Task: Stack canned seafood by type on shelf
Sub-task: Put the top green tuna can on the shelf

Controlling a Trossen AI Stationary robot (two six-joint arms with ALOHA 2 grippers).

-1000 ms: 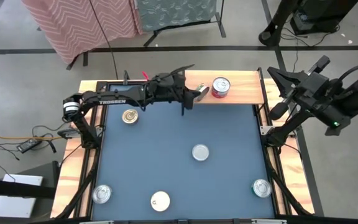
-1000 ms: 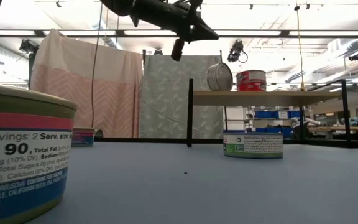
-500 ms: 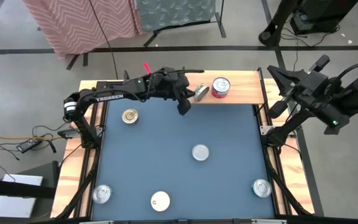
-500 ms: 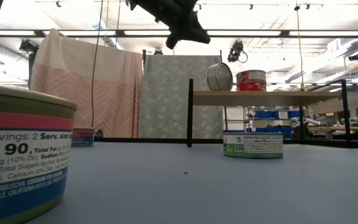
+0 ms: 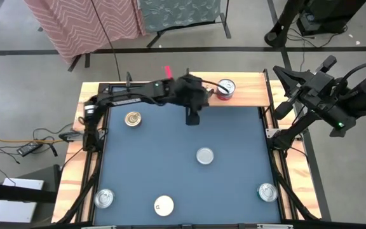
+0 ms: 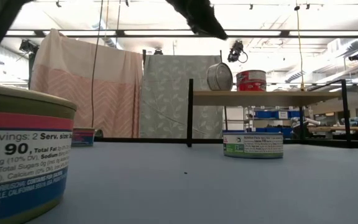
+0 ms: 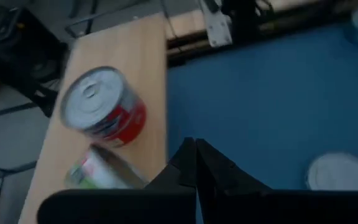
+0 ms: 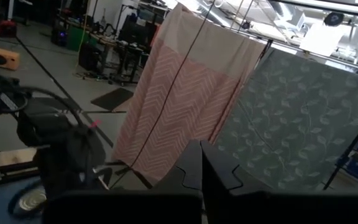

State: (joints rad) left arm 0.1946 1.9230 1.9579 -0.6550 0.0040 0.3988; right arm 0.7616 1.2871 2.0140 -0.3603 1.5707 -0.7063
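A red-labelled tin (image 5: pixel 226 89) stands upright on the light-wood shelf (image 5: pixel 250 89) at the table's far edge. A green-labelled tin (image 7: pixel 101 171) stands tilted on its rim and leans against the red tin, its lid (image 6: pixel 219 76) facing the near side. Several more tins lie on the blue table: a gold-lidded one (image 5: pixel 132 118), a silver one (image 5: pixel 204 155), another silver one (image 5: pixel 104 198). My left gripper (image 5: pixel 192 119) hangs shut above the table just near of the shelf, holding nothing. My right gripper (image 8: pixel 201 152) is shut, held high beyond the table's right edge.
A white-lidded tin (image 5: pixel 164 205) and a silver tin (image 5: pixel 267 191) sit by the near edge. The shelf's dark upright (image 6: pixel 190 112) stands at its left end. Wooden side rails (image 5: pixel 75 172) border the table. Patterned cloths (image 6: pixel 86 87) hang behind.
My left gripper has gone toward the table's right along the shelf's near edge, rolling about its own pointing line, and has stayed shut. The tilted tin still leans on the red tin, unmoved.
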